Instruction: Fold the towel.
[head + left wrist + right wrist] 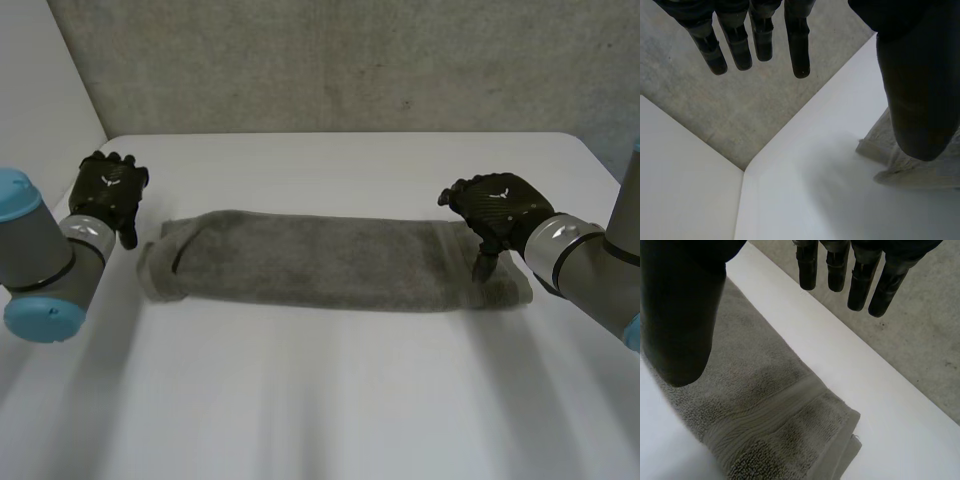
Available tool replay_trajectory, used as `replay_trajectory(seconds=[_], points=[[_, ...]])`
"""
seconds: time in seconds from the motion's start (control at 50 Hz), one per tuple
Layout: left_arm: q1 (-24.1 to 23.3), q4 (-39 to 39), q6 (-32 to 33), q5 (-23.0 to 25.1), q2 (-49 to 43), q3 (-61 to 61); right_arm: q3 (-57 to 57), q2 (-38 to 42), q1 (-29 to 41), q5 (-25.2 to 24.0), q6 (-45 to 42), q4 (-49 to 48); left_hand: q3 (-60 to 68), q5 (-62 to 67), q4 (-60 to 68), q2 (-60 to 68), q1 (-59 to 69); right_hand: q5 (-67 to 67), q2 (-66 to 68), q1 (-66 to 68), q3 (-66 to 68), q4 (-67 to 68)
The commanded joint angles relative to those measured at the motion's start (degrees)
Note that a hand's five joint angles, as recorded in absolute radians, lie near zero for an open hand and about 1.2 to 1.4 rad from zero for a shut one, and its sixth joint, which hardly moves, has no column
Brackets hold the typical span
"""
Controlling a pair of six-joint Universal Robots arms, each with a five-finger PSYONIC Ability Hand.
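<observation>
White table (330, 400) runs wide around the folded towel (320, 262); left hand (108, 190) beside one short edge, right hand (497, 208) over the other, both with straight fingers, holding nothing.

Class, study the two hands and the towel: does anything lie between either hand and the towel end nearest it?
Nothing visible does. The left hand is beside one end of the towel, with just bare table between them; the right hand is over the other end, fingers straight.

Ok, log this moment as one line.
towel: folded long strip on table | left hand: open, beside its left end | right hand: open, over its right end
</observation>
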Motion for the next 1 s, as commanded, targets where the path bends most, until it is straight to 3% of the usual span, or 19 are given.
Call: replay_trajectory(seconds=[0.02,0.12,0.16,0.3,0.44,0.64,1.0], points=[[-0.43,0.06,-0.79,0.99,8.02,-6.84,2.01,-0.15,-0.12,-1.42,-0.09,-0.59,-1.46,-0.52,-2.11,-1.56,-1.71,3.18,1.9,2.39,3.08,2.55],[-0.78,-0.11,-2.99,4.42,14.81,-12.39,3.42,-0.85,-0.38,-2.48,-0.09,-0.59,-0.78,0.15,-1.44,-0.88,-1.03,8.41,7.13,7.62,8.31,7.78],[-1.66,-0.55,-4.83,8.27,18.05,-16.16,4.82,-1.99,-1.61,-2.65,-0.09,-0.59,1.22,2.15,0.57,1.12,0.97,13.76,12.48,12.97,13.66,13.13],[-3.06,-1.08,-5.19,12.68,18.68,-21.18,7.63,-3.31,-3.45,-2.65,-0.96,-0.59,7.94,8.87,7.29,7.84,7.69,15.64,14.36,14.85,15.54,15.01],[-3.16,-1.17,-4.57,11.81,12.0,-21.1,10.1,-3.49,-6.54,-2.65,-2.72,-1.38,10.49,11.42,9.83,10.39,10.24,16.31,15.03,15.52,16.21,15.68],[-2.63,-0.55,-4.48,3.9,7.43,-18.55,12.82,-2.44,-11.45,-5.2,-6.24,-4.63,9.65,10.58,8.99,9.55,9.4,17.66,16.38,16.87,17.56,17.03],[-2.45,-0.03,-4.48,3.81,1.81,-14.6,12.74,7.15,-11.02,-6.08,-7.65,-14.92,9.65,10.58,8.99,9.55,9.39,25.56,24.28,24.77,25.47,24.93]])
